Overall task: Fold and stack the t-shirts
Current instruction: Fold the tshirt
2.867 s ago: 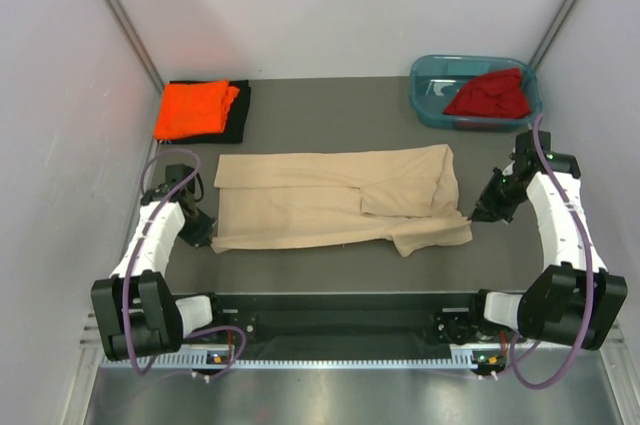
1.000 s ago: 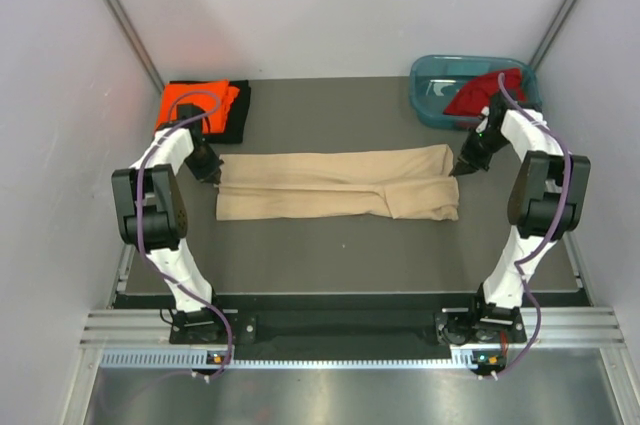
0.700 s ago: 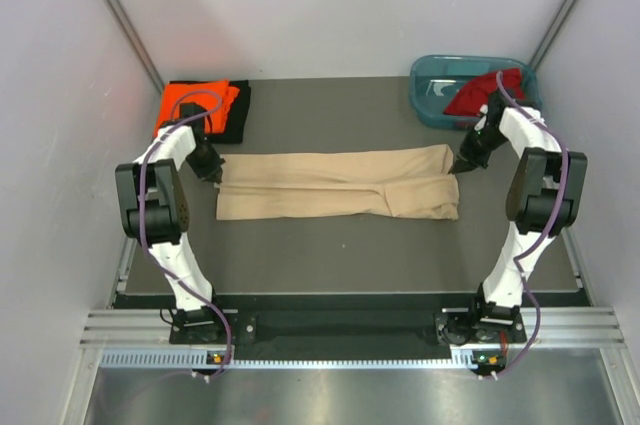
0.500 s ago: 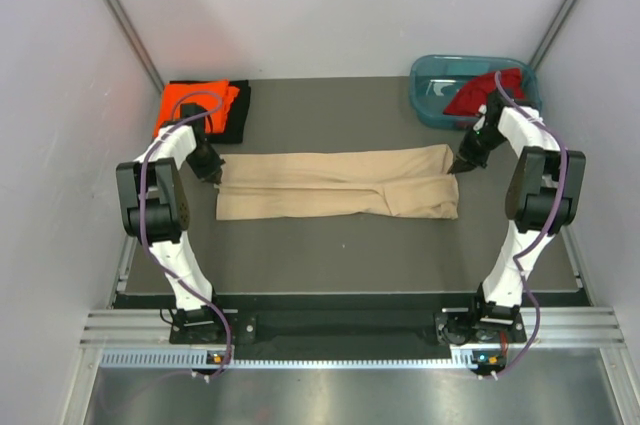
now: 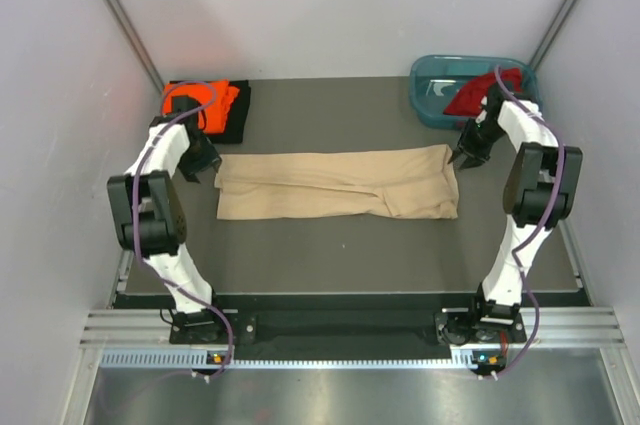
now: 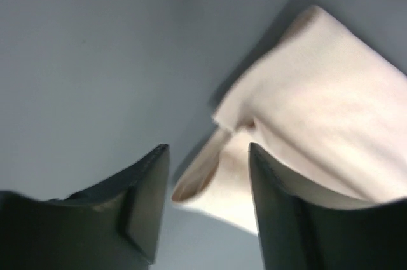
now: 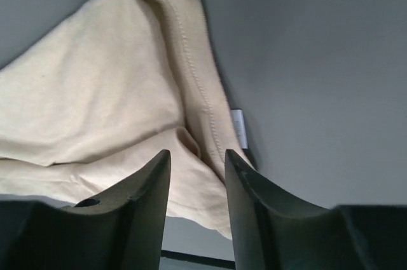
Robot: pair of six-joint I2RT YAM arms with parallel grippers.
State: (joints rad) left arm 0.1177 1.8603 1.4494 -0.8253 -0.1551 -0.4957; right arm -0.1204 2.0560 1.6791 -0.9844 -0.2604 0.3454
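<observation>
Here, hovering with left hand (image 5: pixel 197 166) and right hand (image 5: pixel 465 158) parted, holding nothing, at the 2 ends of the folded beige t-shirt (image 5: pixel 335 185) mid-frame.

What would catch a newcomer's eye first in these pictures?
The long beige t-shirt stands out first, folded into a band across the middle of the table, with the left gripper and right gripper open at its two ends. Next come the bright orange t-shirt lying on a black t-shirt at the far left, and a dark red t-shirt in the teal tub at the far right.
</observation>
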